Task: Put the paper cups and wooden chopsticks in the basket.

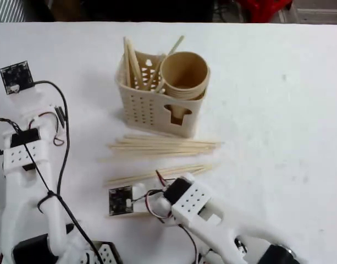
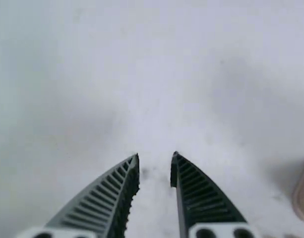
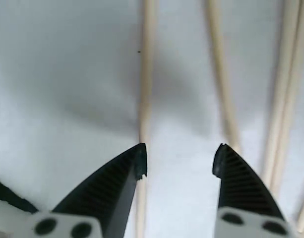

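Right jaws gape over chopsticks (image 3: 145,74); left jaws slightly apart.

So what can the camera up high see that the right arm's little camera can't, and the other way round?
High view: the basket, with paper cups and upright chopsticks standing inside it.
Right wrist view: the right gripper up close, open, with one fingertip over a chopstick.
Both: loose chopsticks lying on the white table.
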Controlling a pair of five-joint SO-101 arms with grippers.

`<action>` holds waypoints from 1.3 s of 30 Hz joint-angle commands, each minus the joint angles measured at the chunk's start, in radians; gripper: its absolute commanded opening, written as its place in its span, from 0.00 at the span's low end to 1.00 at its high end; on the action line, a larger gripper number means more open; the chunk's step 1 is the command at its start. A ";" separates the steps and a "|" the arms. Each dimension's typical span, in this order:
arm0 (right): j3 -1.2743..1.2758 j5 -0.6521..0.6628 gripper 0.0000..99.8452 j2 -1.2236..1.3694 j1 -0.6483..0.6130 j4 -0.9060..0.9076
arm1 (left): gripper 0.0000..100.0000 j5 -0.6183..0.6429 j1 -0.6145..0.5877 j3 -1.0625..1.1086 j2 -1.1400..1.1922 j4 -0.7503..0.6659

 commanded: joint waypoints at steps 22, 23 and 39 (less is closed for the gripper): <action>0.098 -0.097 0.22 -0.231 -0.008 0.134 | 0.12 -0.028 -0.007 -0.003 -0.027 -0.025; 0.106 -0.095 0.22 -0.242 0.001 0.131 | 0.12 -0.028 -0.007 -0.003 -0.027 -0.023; 0.181 0.097 0.19 -0.042 0.191 -0.021 | 0.12 -0.028 -0.005 -0.003 -0.027 -0.023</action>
